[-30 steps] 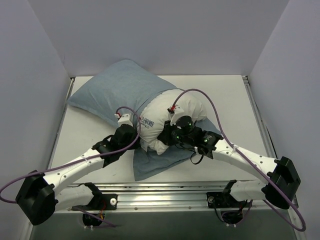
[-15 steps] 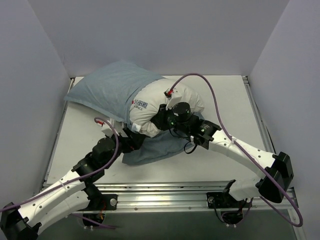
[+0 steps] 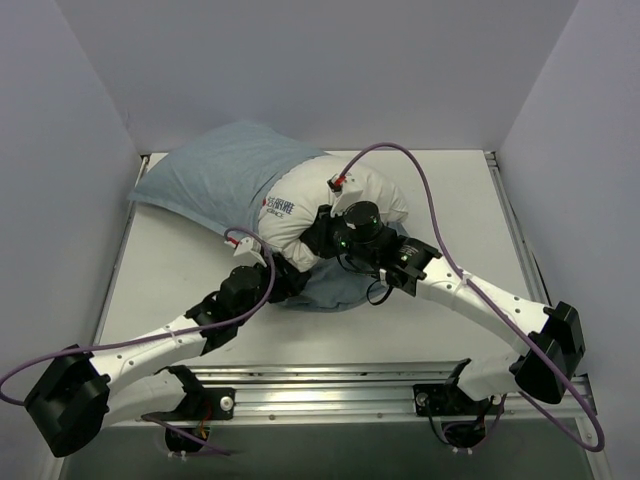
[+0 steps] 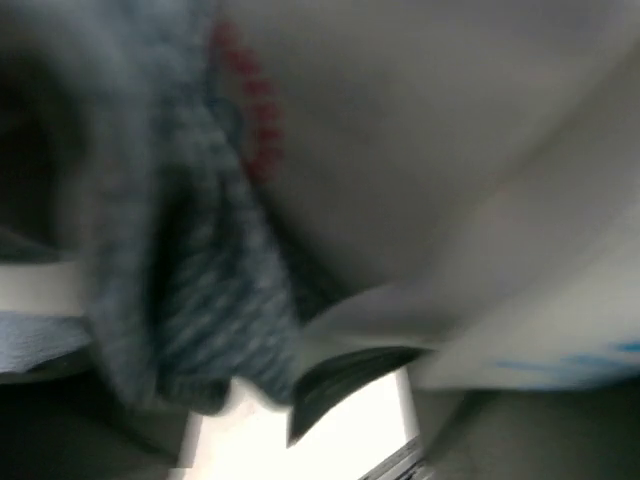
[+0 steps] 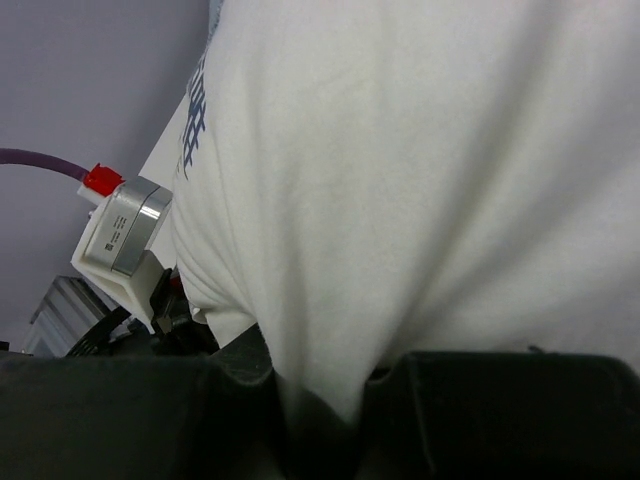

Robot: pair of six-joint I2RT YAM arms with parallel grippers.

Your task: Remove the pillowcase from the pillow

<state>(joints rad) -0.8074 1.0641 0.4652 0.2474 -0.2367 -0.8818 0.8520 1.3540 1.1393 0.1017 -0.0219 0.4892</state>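
Swung left gripper (image 3: 287,284) back under pillow (image 3: 345,195)'s near end, grip blurred, perhaps on pillowcase (image 3: 210,185) hem. Pinching pillow with right gripper (image 5: 320,400); leaves pillowcase running far-left from both.

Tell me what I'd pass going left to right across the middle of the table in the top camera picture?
Blue-grey pillowcase → white pillow sticking out of it → table.
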